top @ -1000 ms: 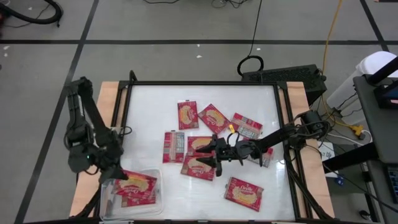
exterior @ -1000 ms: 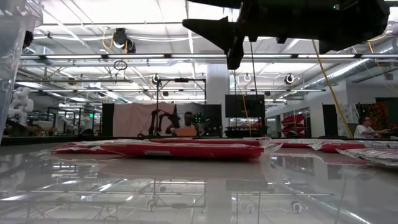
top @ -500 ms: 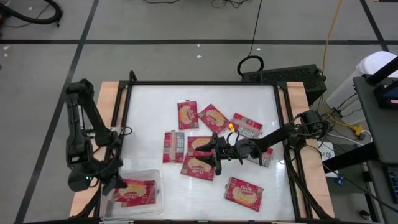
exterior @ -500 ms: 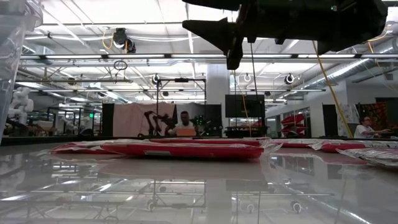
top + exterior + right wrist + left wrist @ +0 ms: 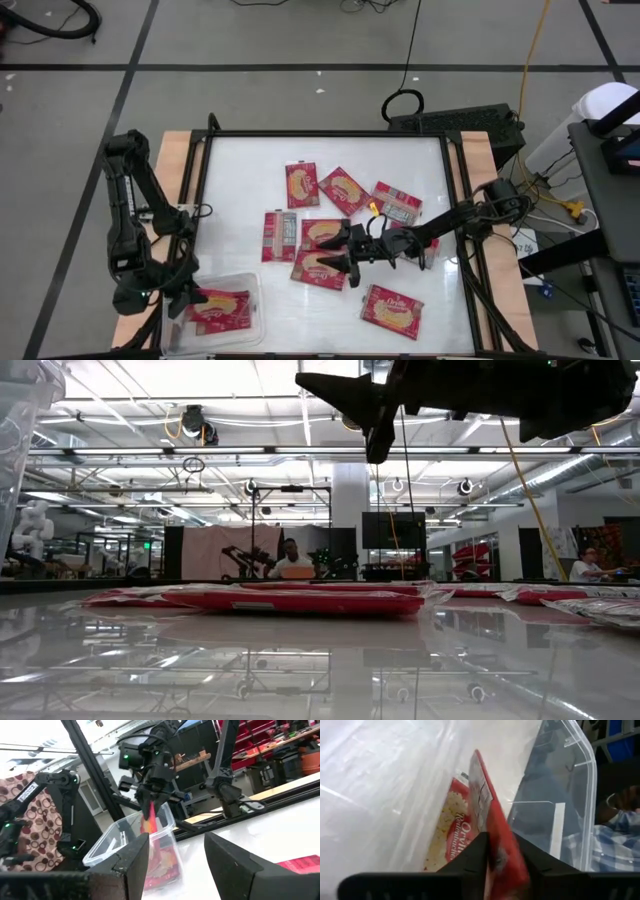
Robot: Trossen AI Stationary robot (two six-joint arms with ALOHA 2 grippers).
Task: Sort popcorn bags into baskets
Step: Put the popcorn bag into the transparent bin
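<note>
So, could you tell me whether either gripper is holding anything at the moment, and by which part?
The left gripper pinches a popcorn bag by one end, dangling it over the clear tub. The right gripper is open and empty above the loose bags.

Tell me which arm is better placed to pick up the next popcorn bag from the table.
The right arm. Its tool is open and hovers over the loose bags in the table's middle, right above one bag. The left tool is at the clear tub, a bag between its fingers.
</note>
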